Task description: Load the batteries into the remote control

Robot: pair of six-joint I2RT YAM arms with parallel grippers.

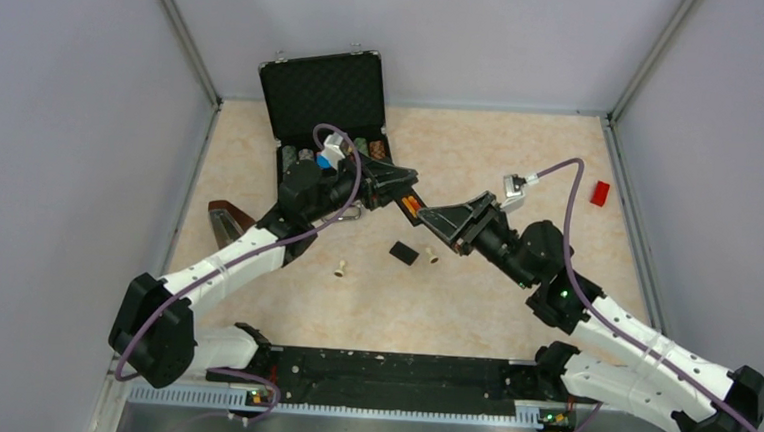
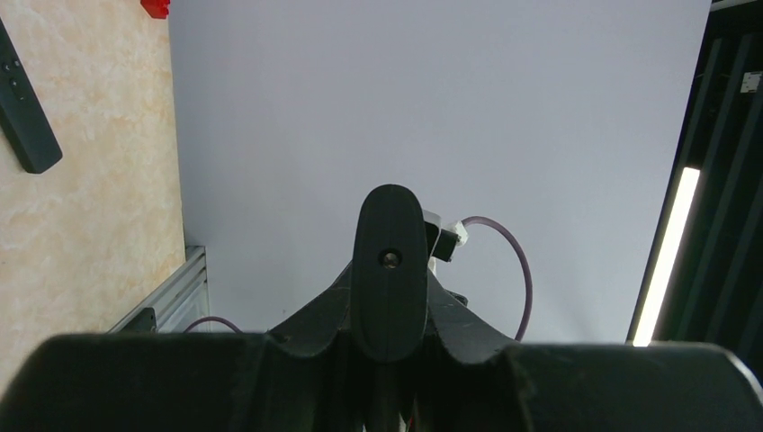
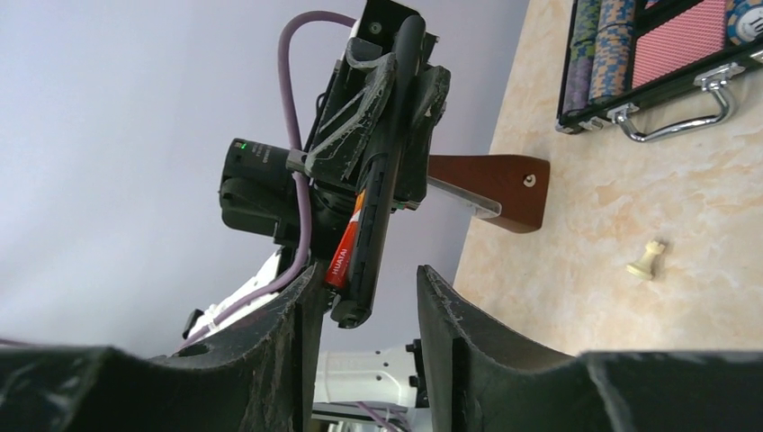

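My left gripper point(image 1: 388, 181) is shut on the slim black remote control point(image 1: 404, 191) and holds it above the table, its open back turned upward. Red-orange batteries point(image 1: 412, 207) lie in its compartment; the right wrist view shows one clearly point(image 3: 347, 245). In the left wrist view the remote point(image 2: 389, 225) stands end-on between my fingers point(image 2: 306, 324). My right gripper point(image 1: 430, 220) is open, with its jaws on either side of the remote's free end point(image 3: 362, 301), the left finger point(image 3: 301, 315) close to the battery. The small black back cover point(image 1: 404, 252) lies on the table below.
An open black case point(image 1: 328, 98) with chips stands at the back. Two cream pegs point(image 1: 340, 269) point(image 1: 433, 256) lie near the cover. A brown wooden piece point(image 1: 225, 221) is at the left and a red block point(image 1: 600, 193) at the right. Another black bar point(image 2: 22, 108) lies on the table.
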